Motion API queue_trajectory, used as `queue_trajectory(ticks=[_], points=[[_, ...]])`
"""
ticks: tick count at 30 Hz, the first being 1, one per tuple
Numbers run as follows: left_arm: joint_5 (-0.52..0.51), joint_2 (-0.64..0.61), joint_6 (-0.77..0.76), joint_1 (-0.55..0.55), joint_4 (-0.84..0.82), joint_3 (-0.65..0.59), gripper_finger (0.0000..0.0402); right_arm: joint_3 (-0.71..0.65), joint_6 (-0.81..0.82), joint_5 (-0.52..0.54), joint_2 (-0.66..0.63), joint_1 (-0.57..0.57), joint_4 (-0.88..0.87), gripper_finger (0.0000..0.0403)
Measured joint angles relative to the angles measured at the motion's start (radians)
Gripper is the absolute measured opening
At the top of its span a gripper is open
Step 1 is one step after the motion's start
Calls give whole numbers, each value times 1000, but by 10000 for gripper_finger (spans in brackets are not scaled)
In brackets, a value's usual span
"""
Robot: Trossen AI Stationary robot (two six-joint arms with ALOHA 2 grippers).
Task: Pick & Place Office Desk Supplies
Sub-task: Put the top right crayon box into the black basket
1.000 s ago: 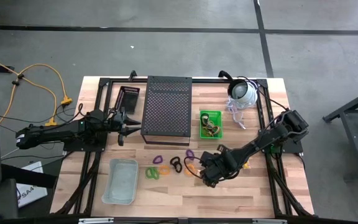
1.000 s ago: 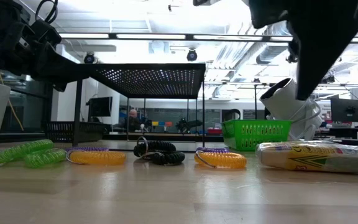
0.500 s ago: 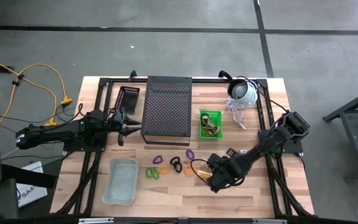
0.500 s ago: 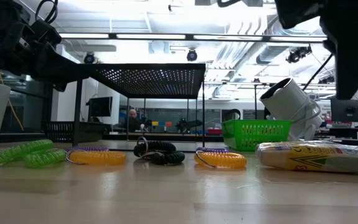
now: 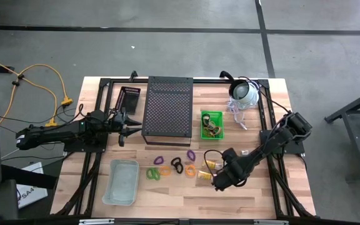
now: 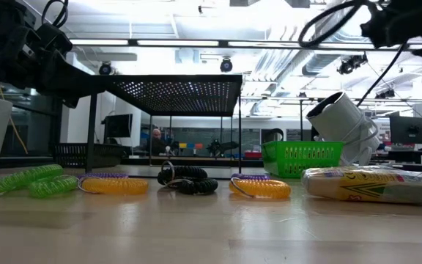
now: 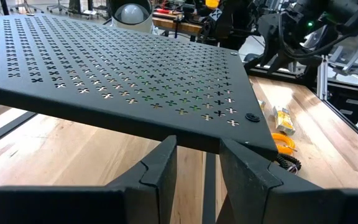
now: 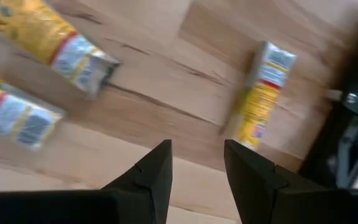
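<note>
Right gripper point(image 5: 217, 182) over wooden table point(image 5: 167, 195), fingers parted, holding nothing.
Yellow-and-white packets point(image 5: 205, 175) just beside it, toward coiled loops point(image 5: 167, 167) lying in front of black perforated stand point(image 5: 167, 109); left gripper point(image 5: 125, 128) at stand's edge, narrowly open, empty.

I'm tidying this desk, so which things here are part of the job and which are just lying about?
Job: coiled loops, yellow packets, green basket, clear tray.
Lying about: black perforated stand, white dome device, small black bin.
</note>
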Motion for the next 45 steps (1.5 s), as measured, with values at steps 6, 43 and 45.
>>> queue_trajectory(ticks=[6, 43, 45], points=[[0, 0, 0, 0, 0, 0, 118, 0, 48, -16, 0, 32, -60, 134], [0, 0, 0, 0, 0, 0, 118, -334, 653, 195, -61, 344, 152, 173], [0, 0, 0, 0, 0, 0, 118, -334, 664, 196, -61, 349, 153, 186]])
